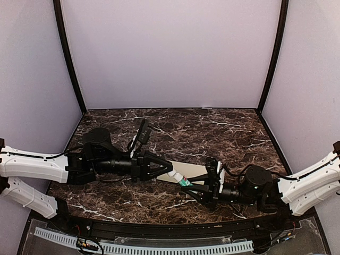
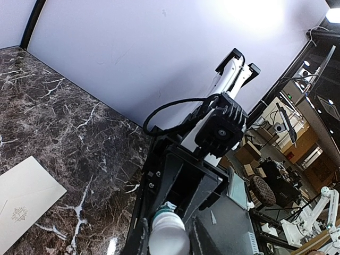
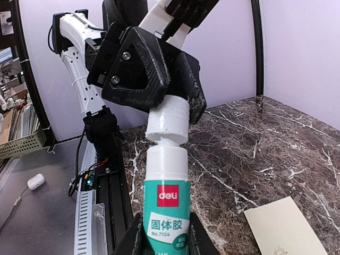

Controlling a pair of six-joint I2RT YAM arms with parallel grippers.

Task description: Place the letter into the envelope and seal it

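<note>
The cream envelope (image 1: 192, 171) lies flat on the marble table, below where the two grippers meet; one corner shows in the left wrist view (image 2: 21, 204) and one in the right wrist view (image 3: 287, 231). The letter is out of view. My right gripper (image 3: 166, 236) is shut on the green-and-white body of a glue stick (image 3: 166, 204). My left gripper (image 1: 169, 171) is shut on the stick's white cap (image 3: 167, 121), which sits slightly lifted off the body with a narrow gap. The cap (image 2: 169, 234) fills the bottom of the left wrist view.
The marble table (image 1: 212, 133) is walled by pale panels at the back and both sides. A black rail (image 1: 159, 226) and a slotted cable tray (image 1: 143, 247) run along the near edge. Both arms reach out well above the table's near middle.
</note>
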